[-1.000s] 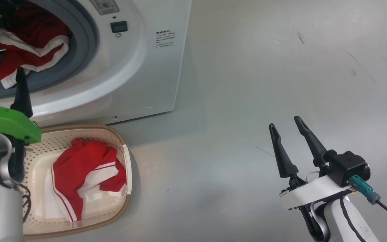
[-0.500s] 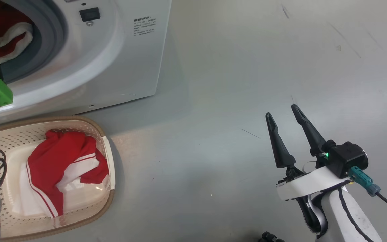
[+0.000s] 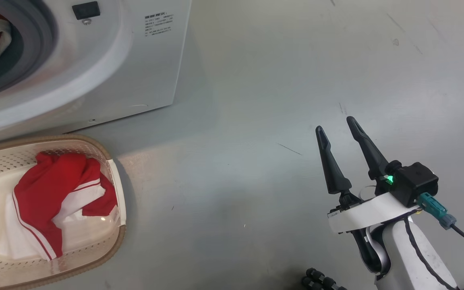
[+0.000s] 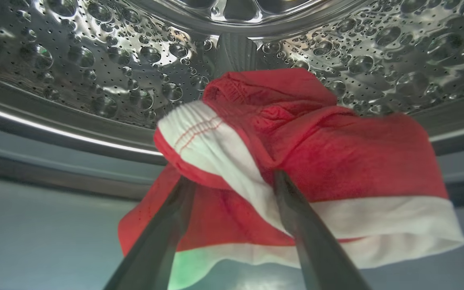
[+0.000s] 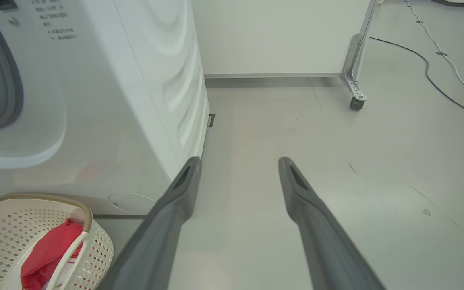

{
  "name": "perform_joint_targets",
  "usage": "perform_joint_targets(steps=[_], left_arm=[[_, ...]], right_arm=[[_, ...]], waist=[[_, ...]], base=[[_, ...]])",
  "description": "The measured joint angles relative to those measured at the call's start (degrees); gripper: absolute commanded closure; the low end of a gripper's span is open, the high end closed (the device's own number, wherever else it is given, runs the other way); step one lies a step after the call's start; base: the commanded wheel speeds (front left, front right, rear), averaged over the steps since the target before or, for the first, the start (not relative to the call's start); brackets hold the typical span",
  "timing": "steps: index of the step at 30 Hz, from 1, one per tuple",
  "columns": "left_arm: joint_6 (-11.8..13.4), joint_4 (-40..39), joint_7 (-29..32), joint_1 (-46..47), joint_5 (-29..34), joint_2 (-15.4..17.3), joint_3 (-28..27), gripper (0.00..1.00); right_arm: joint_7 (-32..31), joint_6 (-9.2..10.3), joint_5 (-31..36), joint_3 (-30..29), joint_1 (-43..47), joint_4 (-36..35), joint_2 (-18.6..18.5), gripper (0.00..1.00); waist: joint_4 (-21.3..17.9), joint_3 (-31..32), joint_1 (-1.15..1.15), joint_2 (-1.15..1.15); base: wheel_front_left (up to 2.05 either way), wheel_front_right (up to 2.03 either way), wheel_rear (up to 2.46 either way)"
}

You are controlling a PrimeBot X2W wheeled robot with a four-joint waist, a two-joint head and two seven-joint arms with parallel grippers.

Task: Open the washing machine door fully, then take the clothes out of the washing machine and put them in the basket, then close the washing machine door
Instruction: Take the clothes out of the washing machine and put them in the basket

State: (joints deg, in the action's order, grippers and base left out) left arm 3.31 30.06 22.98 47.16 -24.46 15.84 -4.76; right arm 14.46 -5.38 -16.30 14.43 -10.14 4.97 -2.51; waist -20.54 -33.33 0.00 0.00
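Reaching into the steel drum (image 4: 95,60), the left gripper (image 4: 232,179) points its two dark fingers (image 4: 163,225) at a red garment (image 4: 336,161). The jaws stand wide apart and are not closed on anything. Their tips lie against the cloth as seen from the left wrist, one at a fold of the white elastic band and the other at the red cloth above a white hem. Whether they actually touch it cannot be told. The garment is bunched on the lower lip of the drum, and its white-trimmed edge hangs down over the grey rubber ring (image 3: 42,36). In the head view a little of that cloth shows at the upper left, inside the mouth of the washing machine (image 3: 135,60).

The right gripper (image 3: 335,124) is raised at the lower right of the head view. Its fingers are tilted up and slightly left, parted and empty, and the pale forearm rises from the bottom edge with a cable plugged in at the wrist. From its own wrist camera the right gripper hangs over the bare grey floor (image 5: 336,141), well apart from the machine's white side panel.

The basket (image 3: 14,159) stands on the floor just in front of the washing machine, below its round opening. It is cream, with perforated walls and a brown woven-look rim. A second garment (image 3: 50,193) lies crumpled inside it, red with white stripes, over some white fabric. A small printed label (image 3: 155,24) sits on the machine's front near the corner.
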Motion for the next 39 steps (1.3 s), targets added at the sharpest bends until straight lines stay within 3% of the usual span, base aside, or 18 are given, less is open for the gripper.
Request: perform_joint_targets(steps=[24, 25, 26, 27, 39], left_arm=[[-0.67, 5.53, 0.89, 7.6, 5.86, 2.9, 5.45, 0.0], [-0.77, 5.77, 0.75, 7.73, 5.84, 2.9, 5.49, 0.44], [-1.14, 6.04, 0.45, 7.84, 5.84, 2.91, 5.52, 0.95], [-1.4, 6.3, 0.2, 7.97, 5.84, 2.9, 5.54, 1.0], [-3.5, 9.95, -4.53, 7.9, 5.83, 1.58, 6.69, 1.0]], right_arm=[[0.01, 1.49, -1.78, 2.49, -2.62, -0.33, 0.02, 0.0], [0.0, 1.51, -1.82, 2.49, -2.64, -0.33, 0.01, 0.0], [0.0, 1.52, -1.83, 2.5, -2.68, -0.32, 0.02, 0.0], [0.0, 1.57, -1.83, 2.49, -2.75, -0.31, 0.01, 0.0], [0.01, 2.08, -1.8, 1.74, -3.6, 0.46, 0.01, 0.0]], waist=[[-1.23, -3.06, 0.0, 0.0], [-1.27, -3.11, 0.0, 0.0], [-1.3, -3.15, 0.0, 0.0], [-1.31, -3.17, 0.0, 0.0], [-0.2, -1.46, 0.0, 0.0]], base=[[0.0, 0.0, 0.0], [0.0, 0.0, 0.0], [0.0, 0.0, 0.0], [0.0, 0.0, 0.0], [0.0, 0.0, 0.0]])
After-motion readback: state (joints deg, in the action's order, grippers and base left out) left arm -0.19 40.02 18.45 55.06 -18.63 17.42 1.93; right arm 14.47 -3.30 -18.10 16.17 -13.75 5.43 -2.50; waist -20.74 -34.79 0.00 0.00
